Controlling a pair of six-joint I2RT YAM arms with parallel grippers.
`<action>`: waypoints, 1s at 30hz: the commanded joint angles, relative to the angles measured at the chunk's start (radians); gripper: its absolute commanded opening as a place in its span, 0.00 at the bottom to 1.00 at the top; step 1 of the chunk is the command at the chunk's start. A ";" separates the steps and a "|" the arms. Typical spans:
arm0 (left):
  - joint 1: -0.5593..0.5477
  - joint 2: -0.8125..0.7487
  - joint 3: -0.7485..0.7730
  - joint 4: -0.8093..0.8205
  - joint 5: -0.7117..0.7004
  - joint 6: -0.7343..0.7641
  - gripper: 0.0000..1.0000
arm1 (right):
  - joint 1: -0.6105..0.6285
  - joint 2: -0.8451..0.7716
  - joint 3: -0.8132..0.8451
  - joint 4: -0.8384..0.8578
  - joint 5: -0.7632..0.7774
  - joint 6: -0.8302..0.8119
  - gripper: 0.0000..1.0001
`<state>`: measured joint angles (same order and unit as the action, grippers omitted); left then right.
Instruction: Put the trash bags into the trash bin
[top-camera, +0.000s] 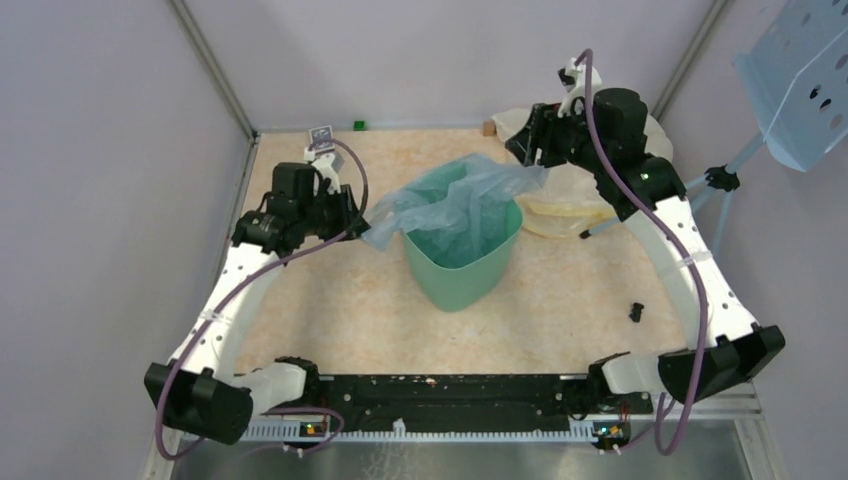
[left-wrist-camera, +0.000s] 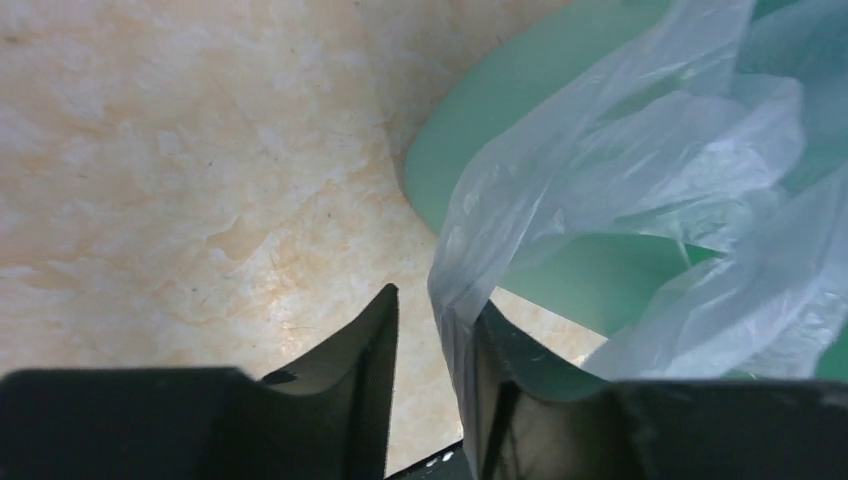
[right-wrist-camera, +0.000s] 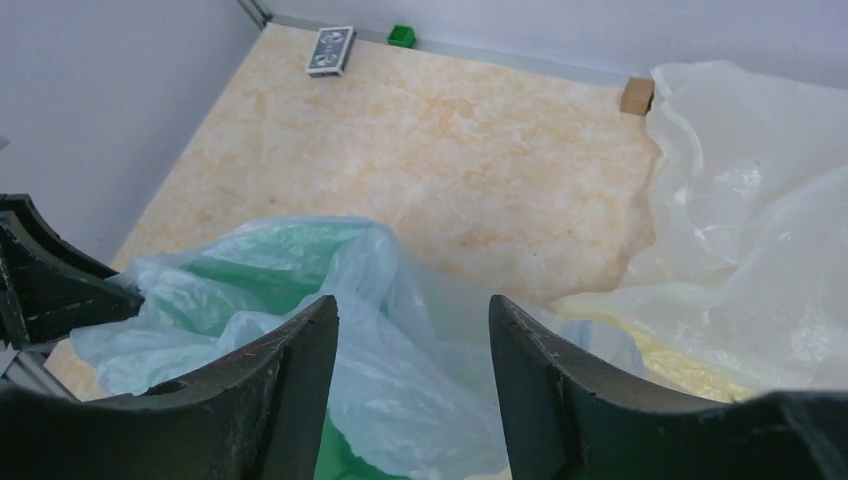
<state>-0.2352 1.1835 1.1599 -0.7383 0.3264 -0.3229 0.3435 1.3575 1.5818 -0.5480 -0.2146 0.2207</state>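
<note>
From above, the pale blue trash bag (top-camera: 455, 200) lay draped over the mouth of the mint-green trash bin (top-camera: 455, 280). One end reached to the left gripper (top-camera: 358, 215) and the other to the right gripper (top-camera: 527, 152), so the bin stood between the two sets of fingers. A cream-yellow plastic bag (top-camera: 560, 210) lay near the right fingers, on their side away from the bin. In the left wrist view the fingers (left-wrist-camera: 370, 380) stood close with a narrow gap, and a strand of the trash bag ran down into that gap against one finger. Bare table showed beside the strand, so whether it was clamped could not be told. The bin's rim sat just ahead of the fingertips. In the right wrist view the fingers (right-wrist-camera: 300, 390) were spread wide, pinching nothing — the bag's film bulged between and ahead of them, with the green of the bin showing through it and the cream-yellow bag off past one finger.
</note>
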 joint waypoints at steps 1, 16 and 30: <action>0.008 -0.096 0.068 -0.035 -0.052 -0.029 0.41 | -0.006 -0.075 -0.049 -0.011 -0.064 0.000 0.56; 0.010 -0.298 0.045 -0.019 -0.060 -0.246 0.94 | -0.008 -0.206 -0.197 0.046 0.187 0.199 0.65; 0.010 -0.342 0.004 0.040 -0.013 -0.395 0.99 | -0.011 -0.089 -0.132 -0.025 0.261 0.418 0.60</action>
<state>-0.2302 0.8768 1.1591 -0.7593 0.3092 -0.6647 0.3416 1.2770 1.4528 -0.6022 0.0841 0.5877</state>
